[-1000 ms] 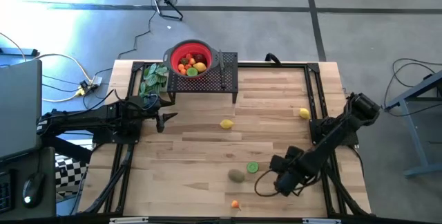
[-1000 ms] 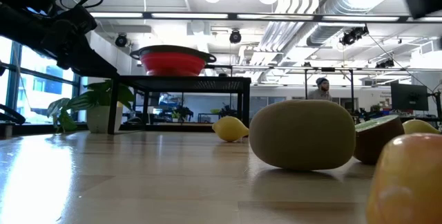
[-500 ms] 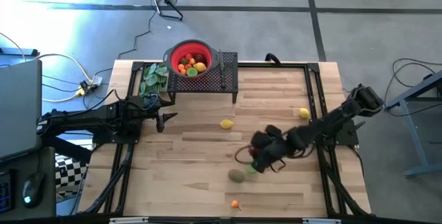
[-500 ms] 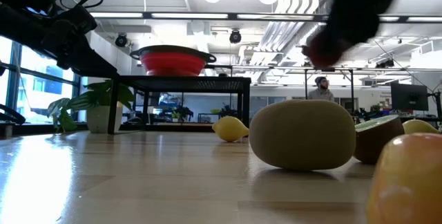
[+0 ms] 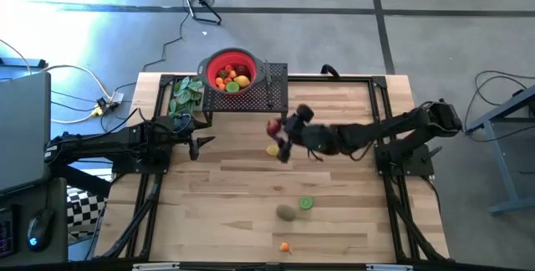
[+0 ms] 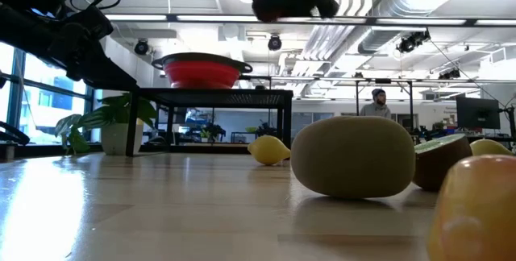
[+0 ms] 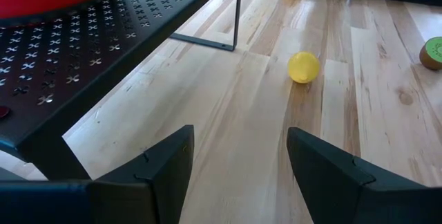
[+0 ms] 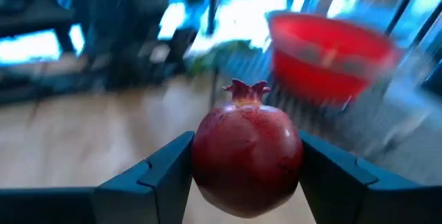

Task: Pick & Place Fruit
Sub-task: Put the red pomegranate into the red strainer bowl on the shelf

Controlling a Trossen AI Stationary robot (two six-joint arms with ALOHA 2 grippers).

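Two arms are at the wooden table [image 5: 234,196]. The right gripper [image 5: 278,137] is extended across the table toward the black perforated stand [image 5: 276,87], raised above the surface, with its fingers [image 8: 148,182] closed on a dark red pomegranate [image 8: 246,158]. In the right wrist view the pomegranate sits between the two fingers, crown upward, with the red bowl [image 8: 328,54] beyond it. In the high view the held fruit shows as a red spot at the gripper tip, just above a yellow lemon [image 5: 272,150] lying on the table.

The red bowl [image 5: 231,72] stands on the black stand at the far edge of the table and contains several red, orange, yellow and green fruit pieces. A green leafy bunch [image 5: 185,95] lies just beside the stand on its left.

Fruit on the table:
- A second yellow lemon [image 5: 368,137] near the right frame rail
- A green kiwi half [image 5: 306,203] touching or just beside a brown kiwi [image 5: 287,212]
- A small orange piece [image 5: 284,247] near the front edge

The left gripper [image 5: 199,144] waits at the left side of the table, near the stand, with its fingers [image 7: 166,165] apart and nothing between them. The left wrist view shows the lemon [image 7: 303,67] on the bare wood ahead of it
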